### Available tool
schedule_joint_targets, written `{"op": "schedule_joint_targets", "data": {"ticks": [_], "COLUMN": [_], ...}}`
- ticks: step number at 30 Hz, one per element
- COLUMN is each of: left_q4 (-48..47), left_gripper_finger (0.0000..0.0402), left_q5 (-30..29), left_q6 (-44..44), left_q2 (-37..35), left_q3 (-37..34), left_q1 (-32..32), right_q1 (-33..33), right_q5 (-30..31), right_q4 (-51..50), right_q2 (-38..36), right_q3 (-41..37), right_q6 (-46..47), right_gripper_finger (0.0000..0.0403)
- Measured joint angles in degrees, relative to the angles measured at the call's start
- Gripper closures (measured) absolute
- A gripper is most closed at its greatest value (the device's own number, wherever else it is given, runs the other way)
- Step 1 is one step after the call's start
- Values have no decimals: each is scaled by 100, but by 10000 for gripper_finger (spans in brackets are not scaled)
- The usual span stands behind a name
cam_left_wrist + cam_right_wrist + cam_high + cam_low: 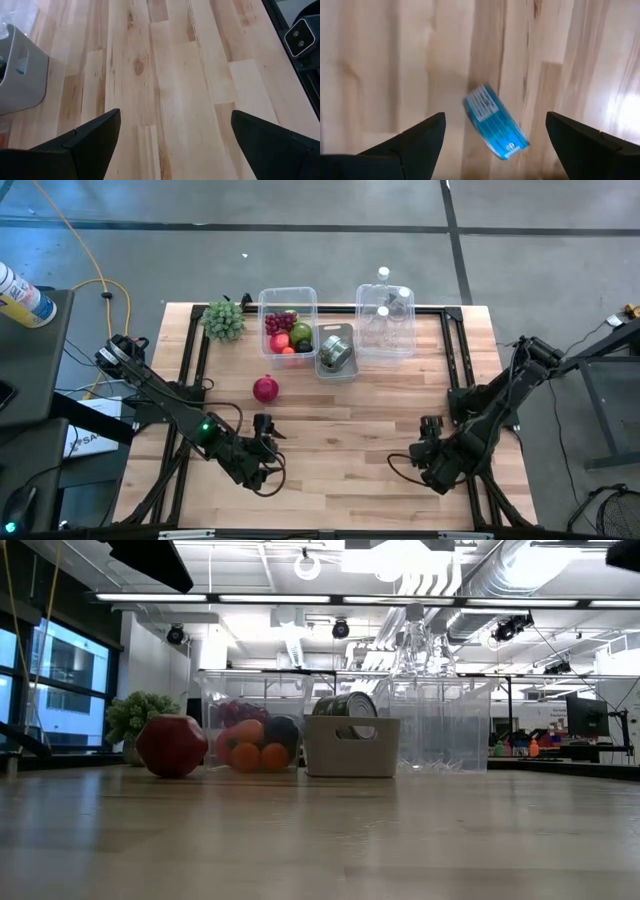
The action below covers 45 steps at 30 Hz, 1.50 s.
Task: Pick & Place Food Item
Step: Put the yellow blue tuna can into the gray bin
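Observation:
A blue, flat tin-like item with a white label (495, 122) lies on the wooden table, seen only in the right wrist view. My right gripper (492, 140) hangs open above it near the table's right side (430, 432), pointing steeply down, fingers apart from the item. My left gripper (266, 428) is open over bare wood at the near left (175, 140). A dark red fruit (265, 389) rests on the table beyond it (172, 745).
Along the far edge stand a clear bin of fruit (288, 330), a grey bin holding a can (336, 352), a clear bin with bottles (385, 320) and a green plant (224, 320). Bare wood lies between the two grippers.

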Motion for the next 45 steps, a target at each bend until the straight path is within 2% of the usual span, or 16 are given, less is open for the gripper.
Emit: {"op": "schedule_joint_targets", "data": {"ticks": [6,10,18,22,31,33,36,38,45], "left_q4": [64,187,248,263,272,270,268,266,266], "left_gripper_finger": [33,33,33,33,33,33,33,33,33], "left_q5": [-2,-52,-52,-4,9,9,9,9,7], "left_q6": [11,128,86,58,45,45,106,128,130], "left_q2": [0,0,0,0,0,0,0,0,0], "left_q3": [0,0,0,0,0,0,0,0,0], "left_q1": [0,38,275,332,330,331,330,330,330], "right_q1": [39,30,-21,-20,-33,-64,-168,-261,-441], "right_q5": [-149,82,-361,-298,-302,-142,192,192,77], "right_q4": [50,129,36,67,414,600,583,566,1144], "right_q2": [2,2,2,2,2,2,2,2,2], "right_q3": [-540,-573,-575,-577,-1153,-1222,-1292,-1300,-1300], "right_q6": [48,25,-153,-122,-103,87,863,1108,852], "right_gripper_finger": [68,68,68,68,68,68,68,68,68]}}
